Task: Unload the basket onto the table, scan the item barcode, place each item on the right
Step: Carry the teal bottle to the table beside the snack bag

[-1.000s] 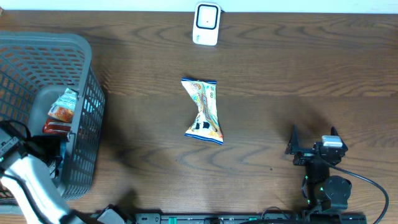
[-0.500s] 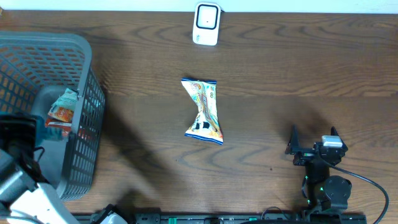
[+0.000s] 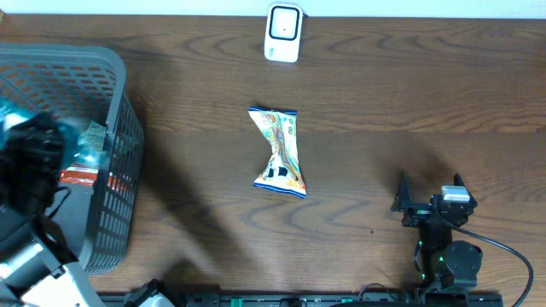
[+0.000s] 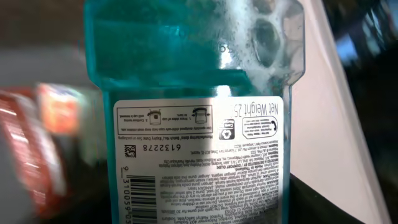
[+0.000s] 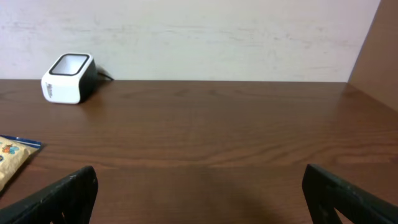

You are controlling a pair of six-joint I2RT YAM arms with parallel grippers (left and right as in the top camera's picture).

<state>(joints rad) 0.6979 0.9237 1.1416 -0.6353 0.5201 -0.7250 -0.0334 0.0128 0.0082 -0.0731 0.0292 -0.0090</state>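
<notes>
Above the grey basket [image 3: 119,94] at table left: holding the teal bottle [image 4: 193,68] in the partly spread left gripper [image 3: 32,153], barcode [image 4: 140,196] facing the wrist camera. At near right: presenting the right gripper [image 5: 202,193] wide apart, empty.

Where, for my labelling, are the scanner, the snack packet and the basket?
scanner [image 3: 283,32], overhead view, middle of its white face.
snack packet [image 3: 279,152], overhead view, its twisted middle.
basket [image 3: 124,170], overhead view, its right wall.
</notes>
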